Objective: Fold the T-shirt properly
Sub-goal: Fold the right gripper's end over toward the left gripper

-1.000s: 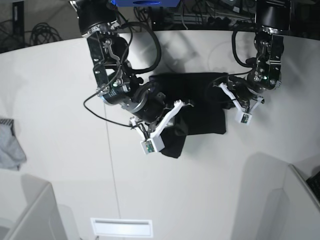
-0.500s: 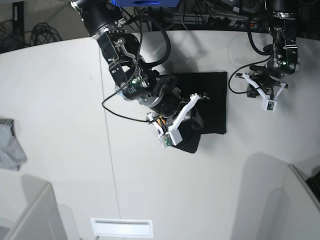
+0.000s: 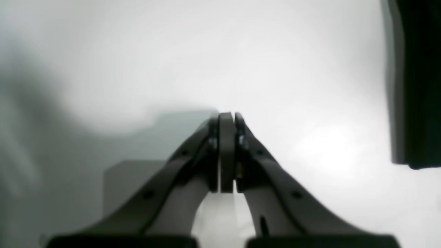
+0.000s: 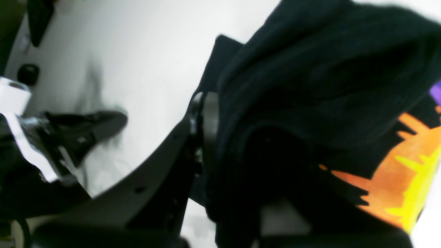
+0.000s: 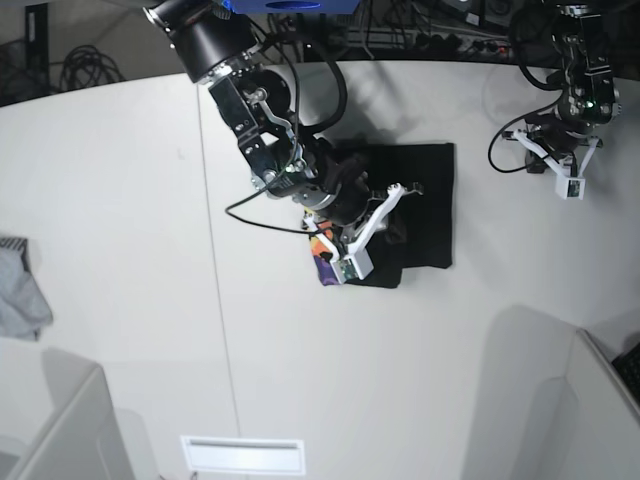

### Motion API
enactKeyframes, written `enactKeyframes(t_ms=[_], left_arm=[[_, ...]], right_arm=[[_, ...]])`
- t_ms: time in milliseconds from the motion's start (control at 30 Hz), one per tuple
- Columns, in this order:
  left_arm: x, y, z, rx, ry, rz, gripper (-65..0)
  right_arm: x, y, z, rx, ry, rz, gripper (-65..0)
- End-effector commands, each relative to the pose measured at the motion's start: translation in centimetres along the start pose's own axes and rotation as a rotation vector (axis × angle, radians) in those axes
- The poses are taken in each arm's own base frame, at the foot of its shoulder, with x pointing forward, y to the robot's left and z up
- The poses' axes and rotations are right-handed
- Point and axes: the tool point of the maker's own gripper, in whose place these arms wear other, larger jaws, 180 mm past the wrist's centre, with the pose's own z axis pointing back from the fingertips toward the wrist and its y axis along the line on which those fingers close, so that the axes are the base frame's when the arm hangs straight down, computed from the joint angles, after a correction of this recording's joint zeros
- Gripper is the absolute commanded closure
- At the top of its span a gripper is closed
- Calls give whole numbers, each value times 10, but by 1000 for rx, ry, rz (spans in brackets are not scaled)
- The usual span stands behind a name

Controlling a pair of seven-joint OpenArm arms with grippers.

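The black T-shirt (image 5: 425, 190) lies folded on the white table (image 5: 120, 180). My right gripper (image 5: 392, 222) is shut on a bunched fold of it, held over the shirt's lower left part. In the right wrist view the gripper (image 4: 220, 117) is buried in black cloth (image 4: 310, 69), with the orange-yellow sun print (image 4: 406, 179) turned up at the right. A bit of print and purple shows under the wrist (image 5: 322, 252). My left gripper (image 5: 535, 150) is shut and empty, off to the shirt's right. In its own view the gripper (image 3: 226, 117) hovers over bare table, the shirt's edge (image 3: 420, 86) at far right.
A small grey cloth (image 5: 20, 295) lies at the table's left edge. White bins stand at the front left (image 5: 60, 420) and front right (image 5: 570, 400). A white slotted panel (image 5: 243, 455) sits at the front. Cables run behind the table (image 5: 90, 60).
My right gripper has carried the shirt's fold rightward over the folded part, exposing some print. My left gripper has drawn back, up and right, away from the shirt.
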Motion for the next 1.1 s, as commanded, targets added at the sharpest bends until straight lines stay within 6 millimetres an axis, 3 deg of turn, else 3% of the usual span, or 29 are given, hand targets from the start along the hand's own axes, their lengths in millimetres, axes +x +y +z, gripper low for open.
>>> enactKeyframes(t_ms=[0, 267, 600, 667, 800, 900, 1067], left_arm=[[14, 4, 4, 7, -37, -18, 0], [14, 3, 4, 5, -38, -17, 0], [13, 4, 4, 7, -37, -17, 0], [13, 4, 4, 7, -37, -17, 0], [14, 4, 4, 6, -39, -17, 0], [14, 4, 4, 5, -39, -16, 0], [15, 4, 4, 5, -41, -16, 0]], right_arm=[[21, 11, 0, 33, -60, 8, 0], [24, 10, 0, 31, -80, 6, 0], [-1, 2, -14, 10, -6, -26, -5], [-1, 2, -14, 10, -6, -26, -128], [-1, 2, -14, 11, -5, -27, -281], [-3, 1, -17, 7, 7, -20, -321], [-16, 33, -23, 73, 52, 68, -350]])
